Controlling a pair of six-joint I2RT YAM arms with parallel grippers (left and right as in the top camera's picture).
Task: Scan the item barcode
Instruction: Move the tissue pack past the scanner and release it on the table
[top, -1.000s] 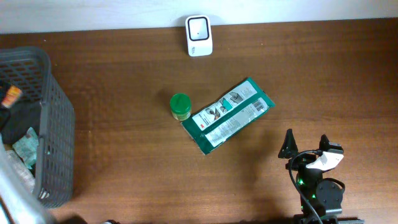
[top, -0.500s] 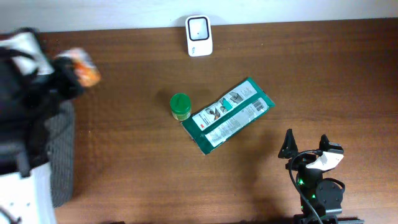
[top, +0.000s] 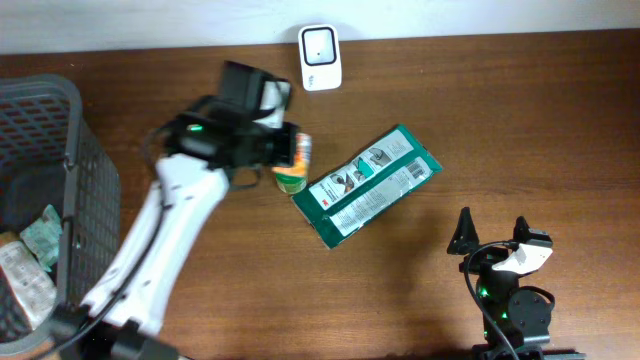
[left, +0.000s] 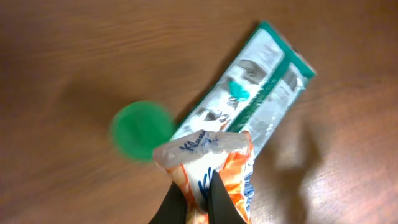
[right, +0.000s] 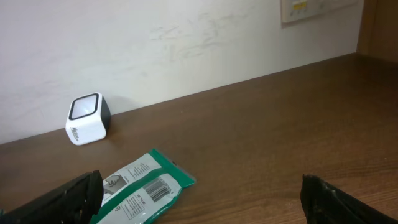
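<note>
Having left the basket (top: 85, 170), left hand (left: 200, 190) holds orange packet (left: 205, 149) over jar (left: 140, 129)

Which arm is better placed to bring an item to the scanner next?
Left: the left gripper is shut on the orange-and-white packet near the scanner; the right gripper sits open, empty, farther away.

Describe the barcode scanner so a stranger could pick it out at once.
Take the brown wooden table and follow its far edge, along the white wall. The scanner stands near the middle of that edge, beyond the green-lidded jar and the flat green packet. It is the only white, boxy thing, with a dark-rimmed window on top.
</note>
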